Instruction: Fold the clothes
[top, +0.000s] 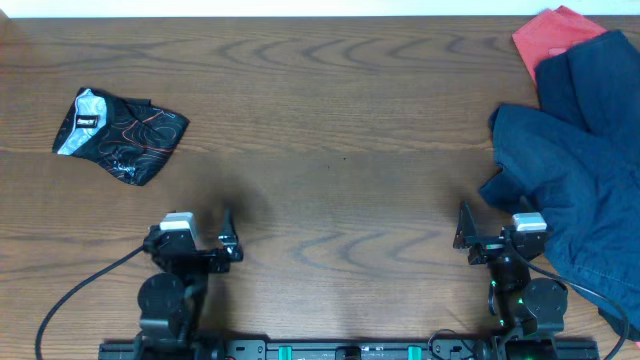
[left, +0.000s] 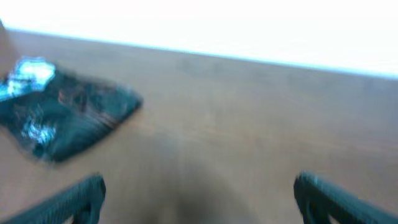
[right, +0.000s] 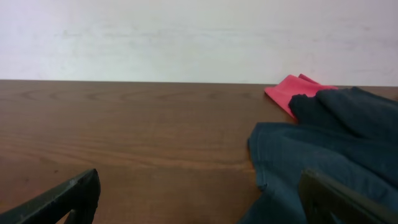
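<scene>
At the near edge of the bench (top: 340, 120), the left fingers (left: 74, 200) stood wide apart and held nothing; their view was blurred. The right fingers (right: 68, 196) were likewise wide and empty, with the near edge of the navy pile (top: 580, 170) just beside them on the right. Farther out on the left, well apart from the left fingers, the jersey (top: 120, 132) lay bunched in a small heap, black with thin orange lines, its pale lining showing at the left end. At the far right corner, the red cloth (top: 550, 35) showed from under the pile.
</scene>
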